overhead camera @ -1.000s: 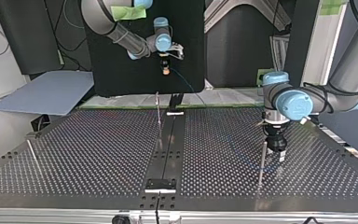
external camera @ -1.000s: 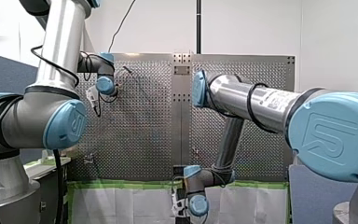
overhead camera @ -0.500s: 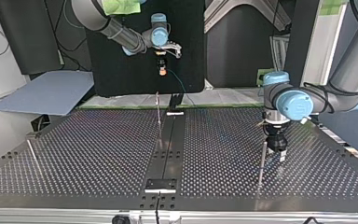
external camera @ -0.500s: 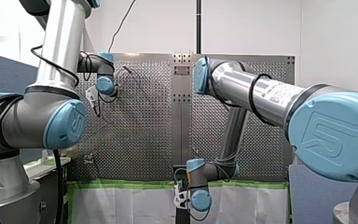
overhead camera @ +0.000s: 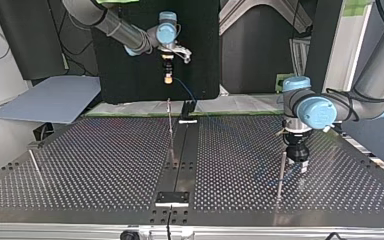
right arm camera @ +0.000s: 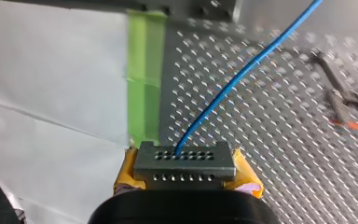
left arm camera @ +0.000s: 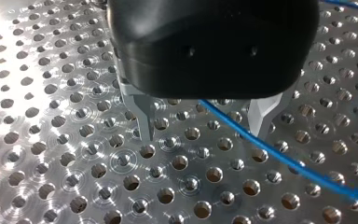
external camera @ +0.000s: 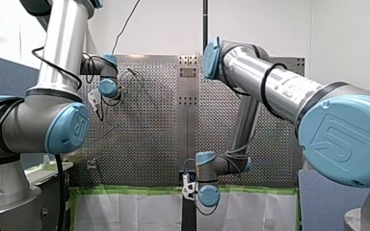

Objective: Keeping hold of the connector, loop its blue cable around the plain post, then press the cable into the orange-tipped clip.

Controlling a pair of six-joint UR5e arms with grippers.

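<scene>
A: What stands nearest in the top view?
B: A thin post (overhead camera: 281,172), upright on the desk (overhead camera: 105,165). The left claw (overhead camera: 299,167) hangs just beside it, metal fingers (left arm camera: 142,119) spread, gripping nothing; the blue cable (left arm camera: 279,158) passes under them.
A: And the connector (right arm camera: 185,161)?
B: Farthest back, raised past the desk's far edge, clamped in the right claw (overhead camera: 168,76) between its yellow pads (right arm camera: 244,176). Its cable slants down toward the post's side, so the loop probably sweeps that way. The orange-tipped clip (right arm camera: 352,122) lies ahead of that claw.

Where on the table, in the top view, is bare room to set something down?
Free: the perforated table between the slanted rod and the centre post. Crowded: around my left gripper, the post beside it and the blue cable.
</scene>
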